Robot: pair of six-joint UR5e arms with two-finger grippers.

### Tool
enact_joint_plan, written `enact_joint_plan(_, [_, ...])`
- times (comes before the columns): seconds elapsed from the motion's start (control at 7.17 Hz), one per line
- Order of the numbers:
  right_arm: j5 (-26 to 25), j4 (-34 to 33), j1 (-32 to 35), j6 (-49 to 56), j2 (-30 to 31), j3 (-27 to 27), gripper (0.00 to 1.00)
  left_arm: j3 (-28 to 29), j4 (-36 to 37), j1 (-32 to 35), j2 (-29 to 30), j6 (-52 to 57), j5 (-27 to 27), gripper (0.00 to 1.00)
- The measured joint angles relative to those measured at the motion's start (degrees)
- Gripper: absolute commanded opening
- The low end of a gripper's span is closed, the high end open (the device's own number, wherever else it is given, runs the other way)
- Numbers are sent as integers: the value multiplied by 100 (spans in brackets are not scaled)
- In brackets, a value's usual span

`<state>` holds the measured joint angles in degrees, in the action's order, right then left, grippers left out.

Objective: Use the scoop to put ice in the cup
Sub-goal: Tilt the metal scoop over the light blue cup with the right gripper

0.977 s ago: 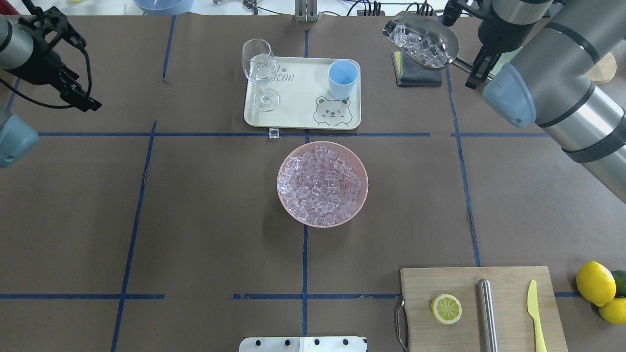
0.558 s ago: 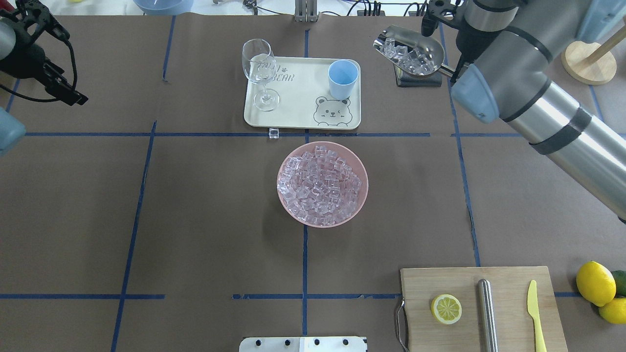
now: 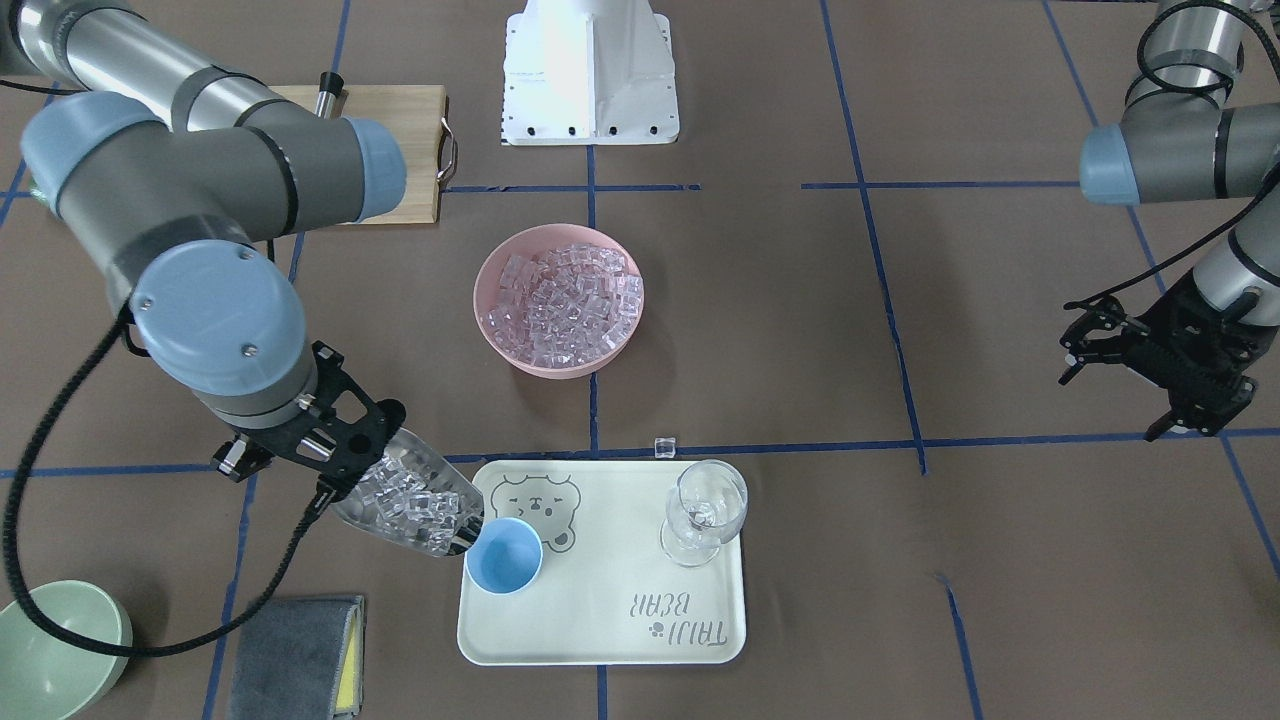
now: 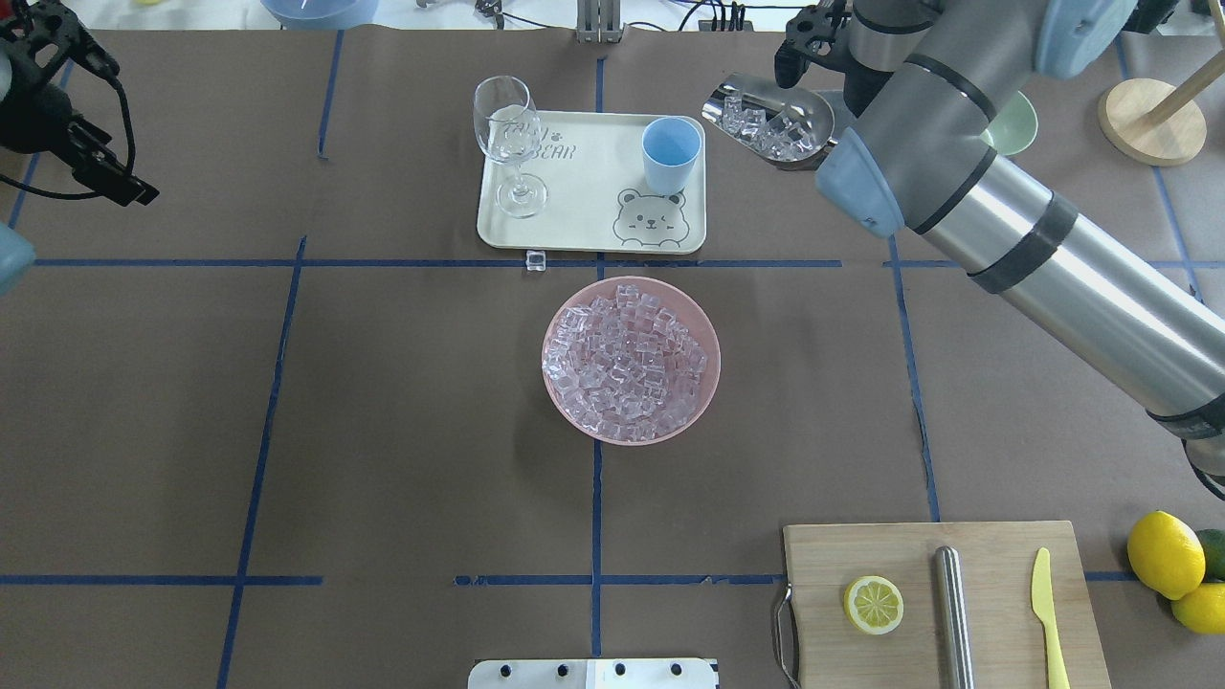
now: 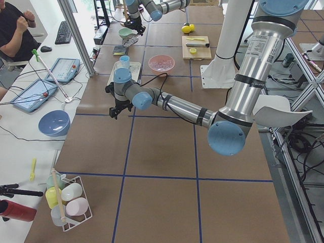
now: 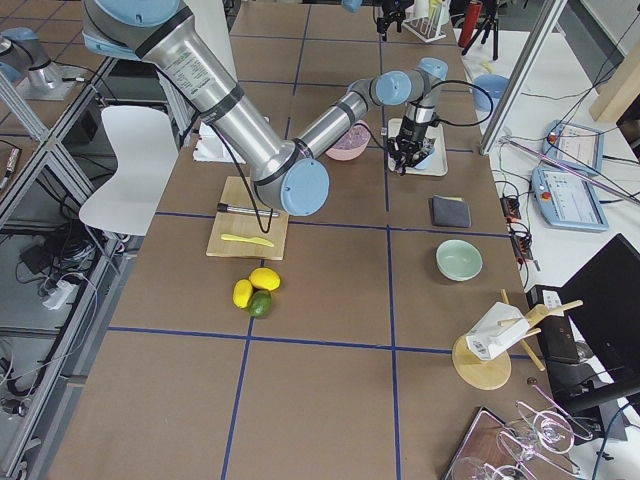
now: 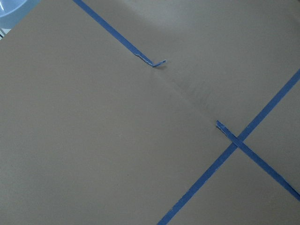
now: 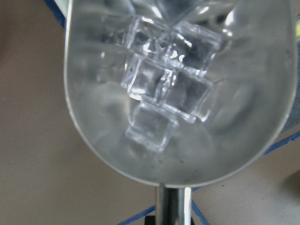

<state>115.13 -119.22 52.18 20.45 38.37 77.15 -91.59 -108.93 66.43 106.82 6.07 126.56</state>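
Observation:
My right gripper (image 3: 335, 462) is shut on the thin handle of the silver scoop (image 3: 405, 510). The scoop (image 4: 766, 120) is held in the air with several ice cubes (image 8: 164, 89) in its trough. Its open lip sits right beside the rim of the light blue cup (image 3: 505, 562). The cup (image 4: 672, 153) stands upright on the cream tray (image 4: 584, 230). More ice (image 4: 627, 364) fills the pink bowl (image 3: 495, 345) at mid-table. One stray cube (image 4: 536, 260) lies in front of the tray. My left gripper (image 3: 1120, 395) hangs open and empty far off at the table's side.
A wine glass (image 4: 507, 134) stands on the tray's other end. A cutting board (image 4: 861, 555) holds a lemon slice, a steel cylinder and a yellow knife, with whole lemons (image 4: 1165, 553) beside it. A pale green bowl (image 3: 50, 650) and a grey cloth (image 3: 290, 655) lie beyond the scoop.
My right arm has carried the loaded scoop leftward in the overhead view, close to the cup. The left gripper has drifted a little toward the table's far left corner.

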Motion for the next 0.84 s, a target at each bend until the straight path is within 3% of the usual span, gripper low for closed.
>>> enact_joint_plan(0.84, [-689,-728,-146,231,-1065,-1278,0,-38,-31,2,-19,17,0,100])
